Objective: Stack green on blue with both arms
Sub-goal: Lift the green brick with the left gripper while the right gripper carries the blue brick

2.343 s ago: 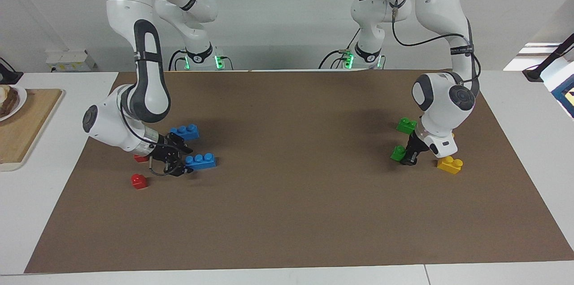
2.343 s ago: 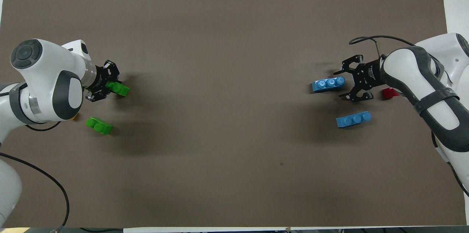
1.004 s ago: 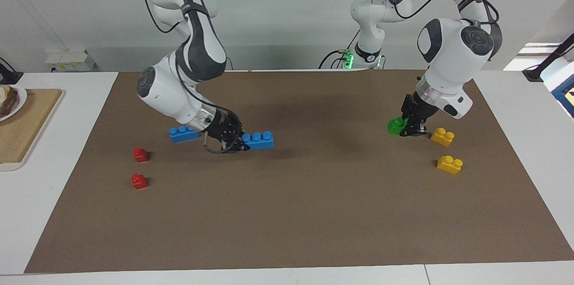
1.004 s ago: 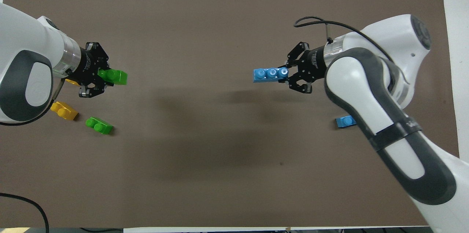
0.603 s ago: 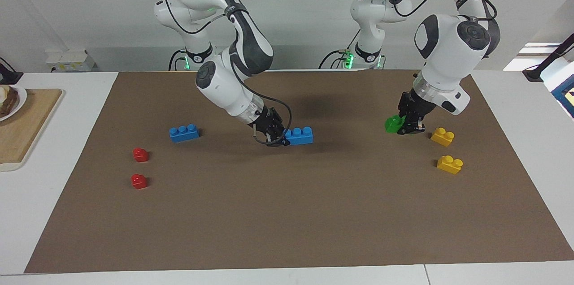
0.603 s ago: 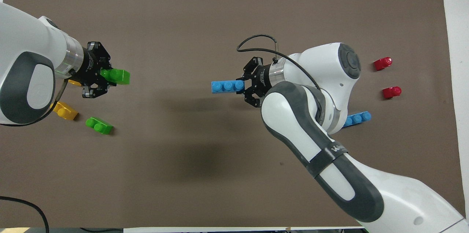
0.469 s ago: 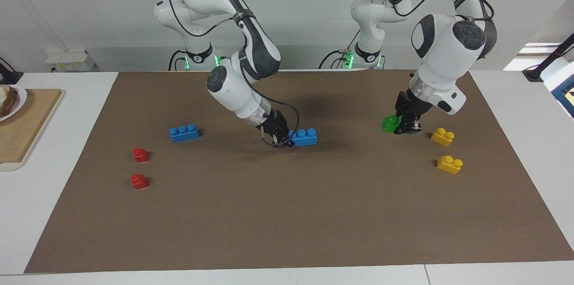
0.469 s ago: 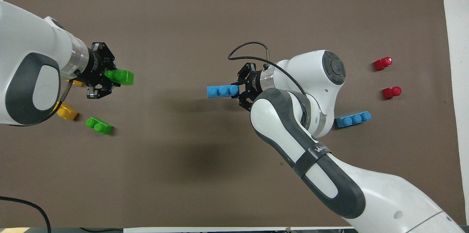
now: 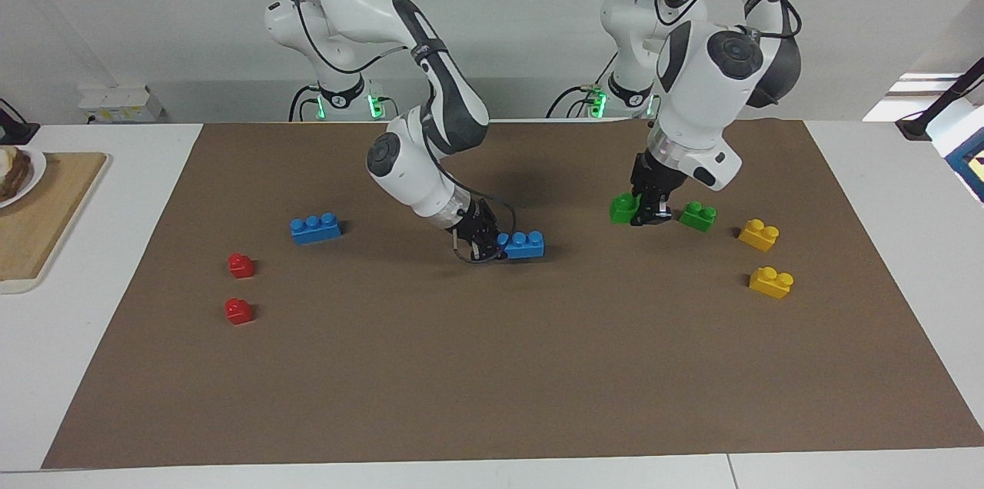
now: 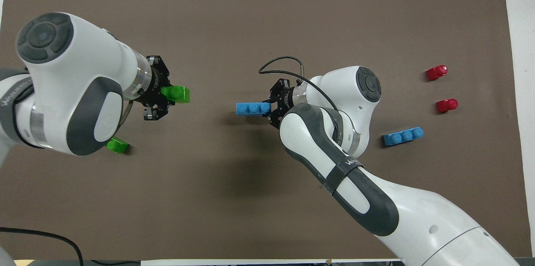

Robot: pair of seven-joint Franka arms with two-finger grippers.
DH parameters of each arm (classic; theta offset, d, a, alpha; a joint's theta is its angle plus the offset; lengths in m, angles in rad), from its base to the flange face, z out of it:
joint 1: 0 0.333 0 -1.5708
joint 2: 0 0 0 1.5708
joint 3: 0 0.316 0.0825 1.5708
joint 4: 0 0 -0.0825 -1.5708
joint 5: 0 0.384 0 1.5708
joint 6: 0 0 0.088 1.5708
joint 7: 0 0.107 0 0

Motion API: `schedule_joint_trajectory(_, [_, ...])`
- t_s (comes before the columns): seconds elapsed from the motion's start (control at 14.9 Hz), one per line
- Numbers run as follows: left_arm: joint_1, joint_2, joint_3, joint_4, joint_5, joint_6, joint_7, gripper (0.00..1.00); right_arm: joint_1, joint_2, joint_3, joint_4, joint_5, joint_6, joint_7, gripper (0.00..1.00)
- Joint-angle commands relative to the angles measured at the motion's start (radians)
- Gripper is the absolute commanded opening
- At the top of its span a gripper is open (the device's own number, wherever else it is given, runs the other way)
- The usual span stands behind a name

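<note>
Worktop [image 9: 492, 397] under brown mat; lying on it: one blue brick [image 9: 315, 228], two red bricks [image 9: 241, 265] [image 9: 238, 311], two yellow bricks [image 9: 759, 234] [image 9: 771, 281], one green brick [image 9: 698, 216].

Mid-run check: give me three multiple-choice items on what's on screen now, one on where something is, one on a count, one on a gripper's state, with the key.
1. Where is the free green brick?
A. on the mat beside the yellow bricks
B. on a blue brick
C. between the red bricks

2. How many red bricks show?
A. one
B. two
C. four

3. What is the right gripper doing?
A. open over the mat
B. shut on a red brick
C. shut on the blue brick

Key: 1 A, it lies toward the left arm's end, near the yellow bricks. 2 B, two red bricks lie there. 3 C, its fingers clamp one end of the brick.
</note>
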Motion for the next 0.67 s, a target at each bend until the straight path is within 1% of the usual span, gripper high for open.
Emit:
schedule_joint_trajectory(0.0, [-0.067, -0.022, 0.014, -0.056, -0.011, 0.062, -0.091, 0.00, 0.001, -0.007, 0.004, -0.033, 0.028, 0.044, 0.028, 0.00])
schedule_joint_trajectory(0.27, [-0.125, -0.025, 0.014, -0.077, -0.011, 0.094, -0.152, 0.00, 0.003, -0.004, 0.004, -0.074, 0.026, 0.092, 0.030, 0.00])
schedule_joint_trajectory(0.6, [-0.180, -0.022, 0.014, -0.114, -0.010, 0.165, -0.211, 0.00, 0.018, 0.007, 0.004, -0.082, 0.028, 0.122, 0.031, 0.00])
